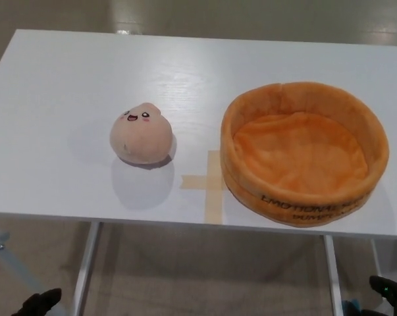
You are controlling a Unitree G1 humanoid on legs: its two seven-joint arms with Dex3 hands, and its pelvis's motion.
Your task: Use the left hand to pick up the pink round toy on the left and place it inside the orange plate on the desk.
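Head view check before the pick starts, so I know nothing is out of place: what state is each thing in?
pink round toy: resting on the table, face up, left of the plate, untouched.
orange plate: upright on the table, empty.
tape cross: flat on the table between toy and plate, uncovered.
left hand: low below the table edge, holding nothing visible.
right hand: low at the bottom right corner, barely visible.
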